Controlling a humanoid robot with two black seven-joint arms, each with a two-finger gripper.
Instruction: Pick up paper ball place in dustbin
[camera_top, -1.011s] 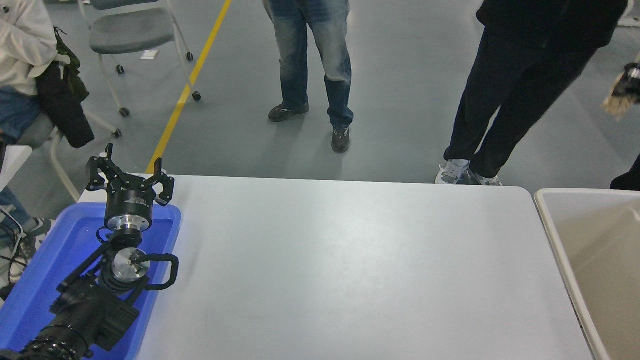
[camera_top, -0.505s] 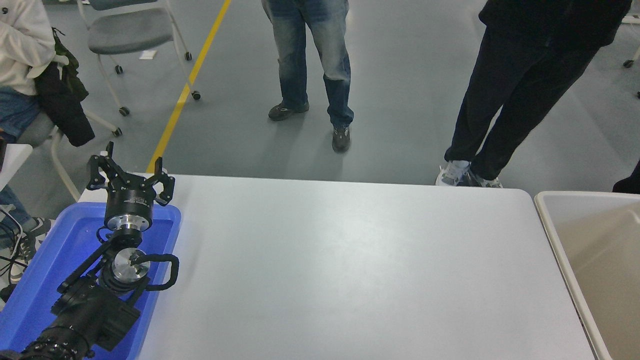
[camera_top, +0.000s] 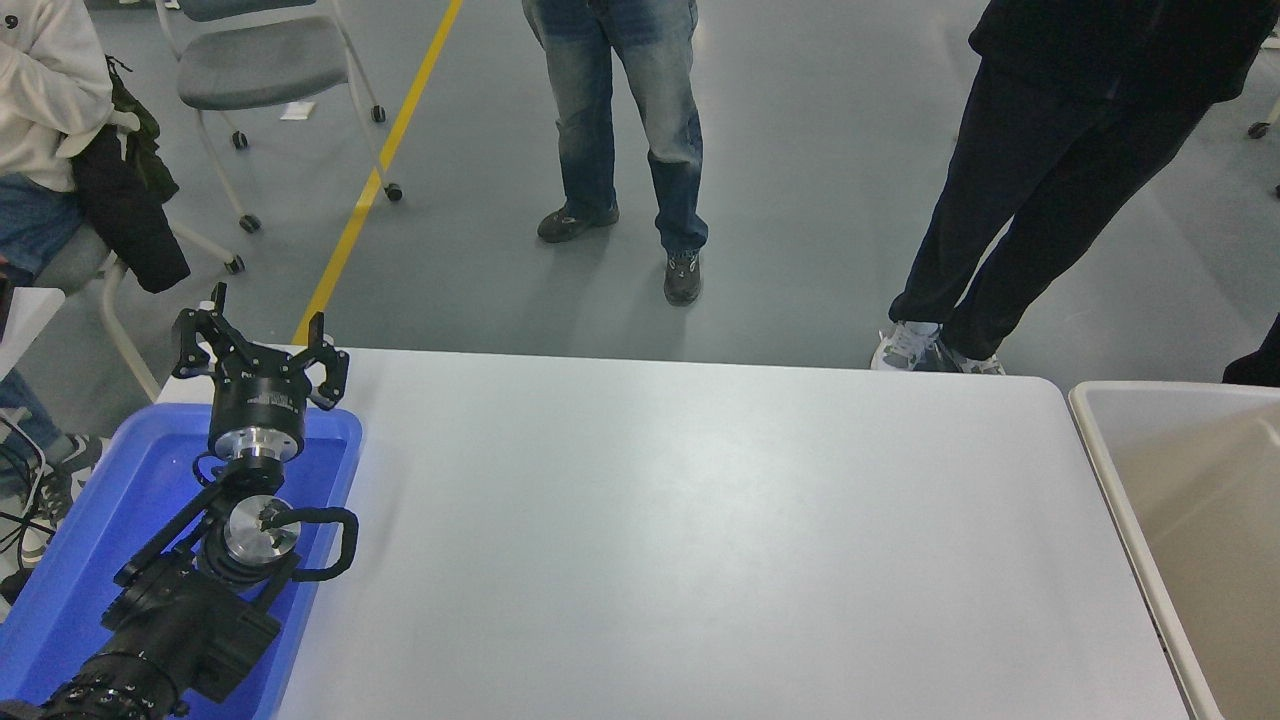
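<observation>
Since the right gripper with the tan wad has left my view, I am seeing no paper ball, only the dustbin beside the counter and the left gripper parking, jaws open.

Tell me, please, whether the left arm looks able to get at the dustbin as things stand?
Probably not. The left pincer is parked open over the blue tray at the table's left end, while the dustbin sits past the opposite end.

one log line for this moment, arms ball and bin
left claw: open, parked over blue tray | right arm: not in view | paper ball: not visible | dustbin: past table's right end
</observation>
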